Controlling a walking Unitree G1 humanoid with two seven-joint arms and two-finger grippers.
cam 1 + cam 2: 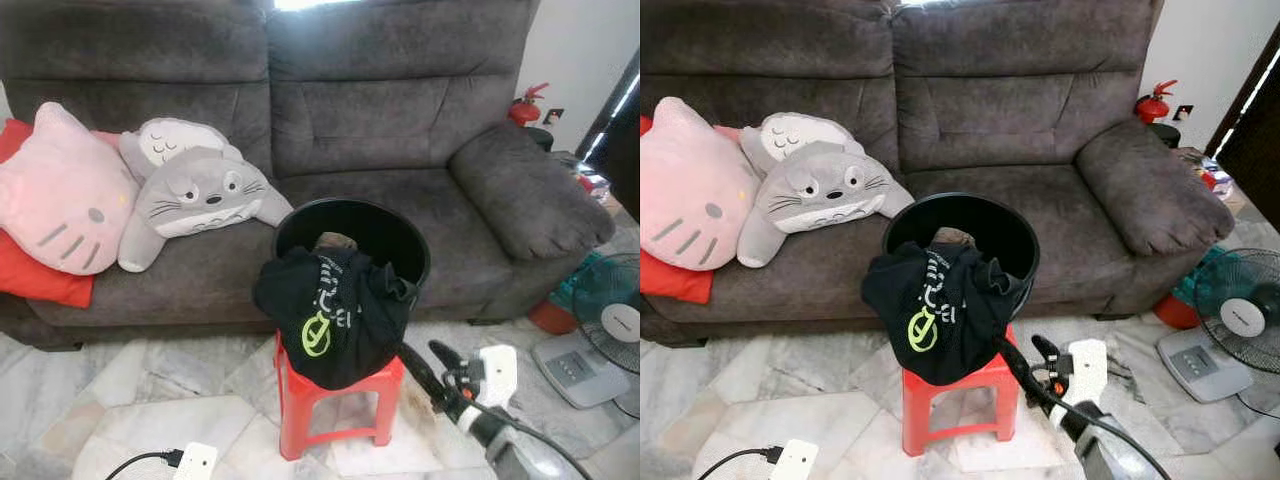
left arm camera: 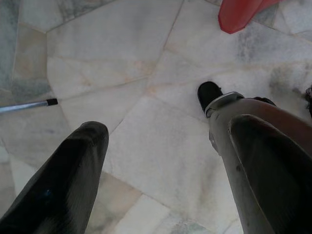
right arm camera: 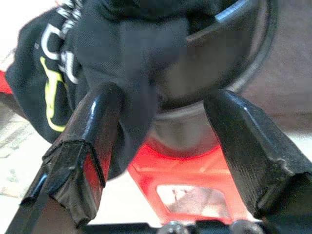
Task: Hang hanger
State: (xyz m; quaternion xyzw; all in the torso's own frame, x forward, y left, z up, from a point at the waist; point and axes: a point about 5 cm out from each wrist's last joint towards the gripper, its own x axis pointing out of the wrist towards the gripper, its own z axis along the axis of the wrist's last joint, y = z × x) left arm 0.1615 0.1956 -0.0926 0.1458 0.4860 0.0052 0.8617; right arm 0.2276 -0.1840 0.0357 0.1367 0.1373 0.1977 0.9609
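Grey sofa (image 1: pixel 400 130) and pale marble floor (image 1: pixel 150 410) frame a red stool (image 1: pixel 335 400) carrying a black bucket (image 1: pixel 352 232), over whose rim a black garment (image 1: pixel 335 315) is draped. No hanger can be made out; it may lie under the cloth. The right gripper (image 1: pixel 432 362) sits low beside the stool, jaws spread toward the garment. A sound approach is probably rising to the cloth's edge and closing gently. The left gripper (image 2: pixel 161 161) hangs over the floor, jaws apart. White lettering and a yellow-green logo (image 1: pixel 317 335) show, unreadable.
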